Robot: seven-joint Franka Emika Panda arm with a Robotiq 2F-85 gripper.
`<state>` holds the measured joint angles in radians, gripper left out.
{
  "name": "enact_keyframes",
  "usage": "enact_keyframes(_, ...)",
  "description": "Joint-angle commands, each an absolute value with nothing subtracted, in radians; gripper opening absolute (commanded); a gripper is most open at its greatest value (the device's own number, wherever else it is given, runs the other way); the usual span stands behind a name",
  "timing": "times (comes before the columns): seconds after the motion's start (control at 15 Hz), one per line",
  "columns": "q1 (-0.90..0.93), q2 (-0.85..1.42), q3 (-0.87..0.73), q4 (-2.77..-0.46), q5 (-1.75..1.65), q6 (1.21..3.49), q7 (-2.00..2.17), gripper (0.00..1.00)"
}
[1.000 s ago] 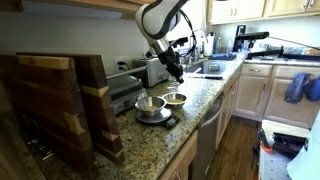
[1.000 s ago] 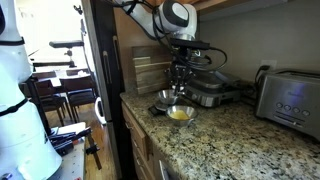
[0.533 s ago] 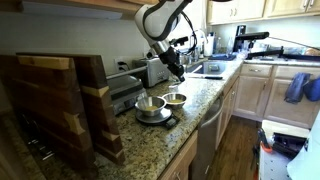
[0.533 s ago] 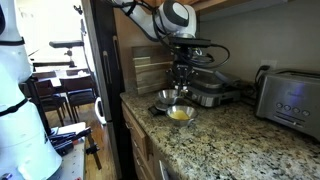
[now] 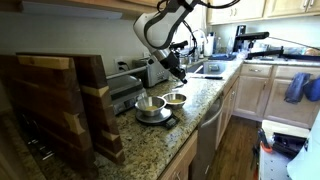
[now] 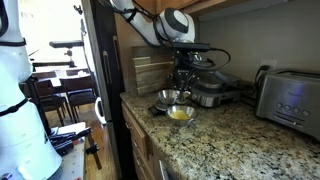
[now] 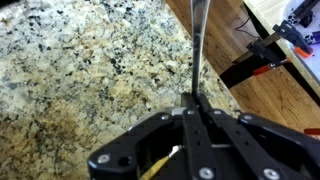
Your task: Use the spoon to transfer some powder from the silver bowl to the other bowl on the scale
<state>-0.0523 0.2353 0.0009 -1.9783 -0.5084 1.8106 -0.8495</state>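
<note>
Tool [image 7: 195, 100] clamped tight on the spoon [image 7: 198, 45] handle, hanging over the bowls. Down on the bench [image 5: 200, 100], the silver bowl [image 5: 175, 99] with its yellow powder [image 6: 181, 115] sits just right of the other bowl [image 5: 150, 104], which rests on the black scale [image 5: 156, 119].

Exterior views dim, warm, soft.
Daylight washes the dining area [image 6: 55, 80]; wrist view brighter, granite countertop [image 7: 80, 70] crisp, gripper [image 7: 196, 103] blurred.
</note>
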Motion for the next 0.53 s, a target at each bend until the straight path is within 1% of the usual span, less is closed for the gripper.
enact_keyframes(0.0,-0.027,0.243,-0.003,-2.0,-0.578,1.797,-0.784,0.03)
enact_keyframes(0.47,0.005,0.317,0.004,-1.988,-0.7,1.768,-0.699,0.03)
